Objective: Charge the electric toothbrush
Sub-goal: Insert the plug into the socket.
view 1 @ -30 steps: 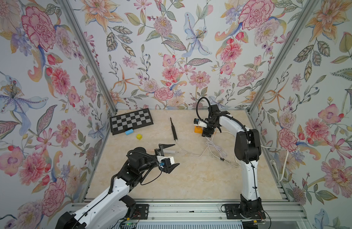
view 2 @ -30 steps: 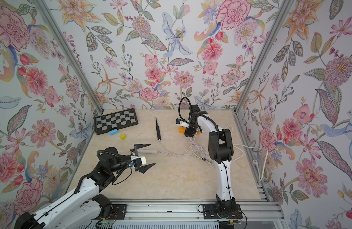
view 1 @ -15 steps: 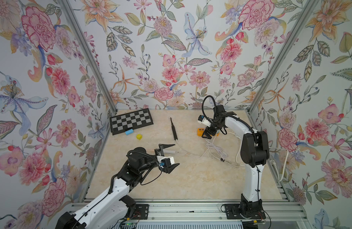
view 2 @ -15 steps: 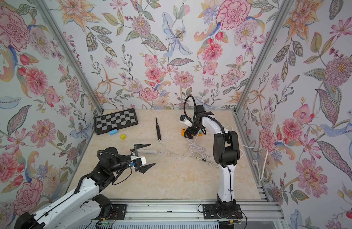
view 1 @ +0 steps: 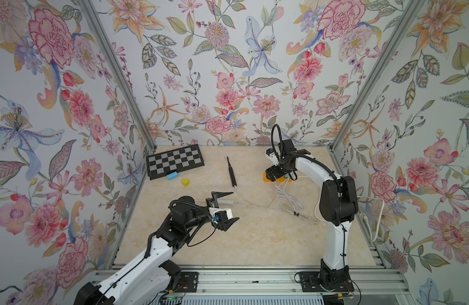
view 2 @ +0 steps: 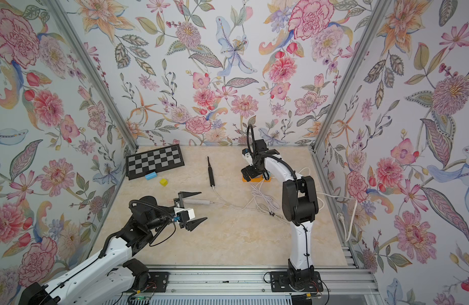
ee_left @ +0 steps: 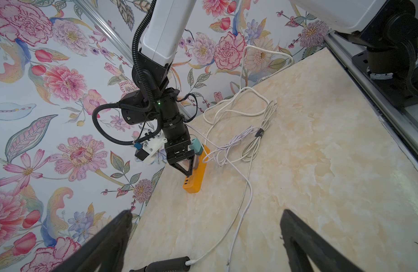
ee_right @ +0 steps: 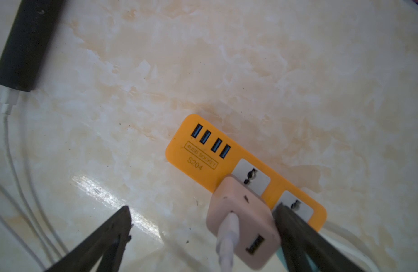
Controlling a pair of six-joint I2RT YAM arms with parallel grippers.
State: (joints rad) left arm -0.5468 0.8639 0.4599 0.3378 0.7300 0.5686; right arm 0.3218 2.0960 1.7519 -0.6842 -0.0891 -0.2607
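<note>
Right pincer (view 1: 272,176) down over the orange power strip (view 1: 279,180) in both top views, jaws apart, clamped on nothing; left pincer (view 1: 234,206) likewise spread and empty above the counter (view 1: 254,243); one black toothbrush (view 1: 232,175) flat on the counter, white cable (view 1: 257,207) in its base. From the left wrist: one teal plug (ee_left: 195,146) also in the strip. From the right wrist: one pink adapter (ee_right: 241,226) on the strip, one jaw against it, four USB ports (ee_right: 210,141), two sockets (ee_right: 251,176) showing. Probably nearly done; full seating unclear, then withdrawal.
</note>
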